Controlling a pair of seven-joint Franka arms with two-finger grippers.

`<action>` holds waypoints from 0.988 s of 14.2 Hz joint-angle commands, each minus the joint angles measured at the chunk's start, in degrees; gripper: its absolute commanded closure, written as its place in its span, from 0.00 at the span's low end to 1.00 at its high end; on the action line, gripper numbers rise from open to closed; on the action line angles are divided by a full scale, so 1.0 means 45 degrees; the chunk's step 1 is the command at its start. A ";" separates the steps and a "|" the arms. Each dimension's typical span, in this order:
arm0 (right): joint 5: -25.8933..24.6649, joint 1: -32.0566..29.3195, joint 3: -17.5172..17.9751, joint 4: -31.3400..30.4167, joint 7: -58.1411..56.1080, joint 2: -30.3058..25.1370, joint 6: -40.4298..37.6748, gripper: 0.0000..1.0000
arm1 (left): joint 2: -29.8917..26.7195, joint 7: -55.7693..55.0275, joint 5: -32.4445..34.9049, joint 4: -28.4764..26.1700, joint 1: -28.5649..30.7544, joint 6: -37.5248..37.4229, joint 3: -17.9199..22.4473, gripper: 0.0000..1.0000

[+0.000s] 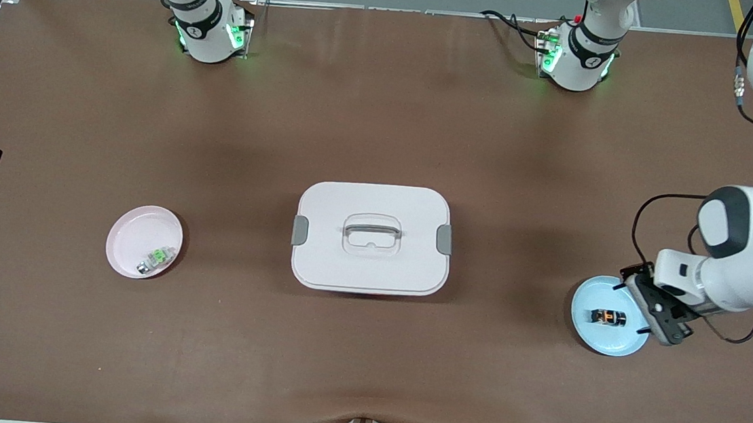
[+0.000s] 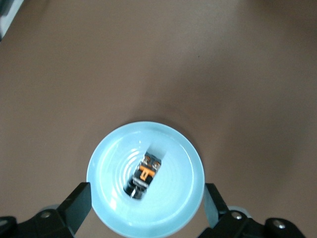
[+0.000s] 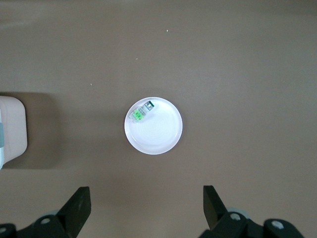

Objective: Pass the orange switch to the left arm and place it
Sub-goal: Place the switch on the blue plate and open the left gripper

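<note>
Orange switch (image 1: 608, 317): lying in the blue plate (image 1: 587, 332), near the left arm's end of the table.
Left gripper (image 1: 655, 316): well above the blue plate's edge, fingers (image 2: 74, 202) wide apart, holding nothing.
Right gripper (image 3: 146, 210): high over the pink plate (image 1: 128, 244), fingers wide apart, holding nothing.
Pink plate: holding a small green-and-clear part (image 1: 155, 259).
Box (image 1: 371, 238): mid-table between both plates, lid on.
</note>
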 commanded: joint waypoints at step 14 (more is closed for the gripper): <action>0.0022 -0.0024 0.0164 -0.3727 0.1213 -0.2701 0.0845 0.00 | -0.4400 -1.2214 -0.0106 -0.0316 0.0343 -0.5139 -0.0452 0.00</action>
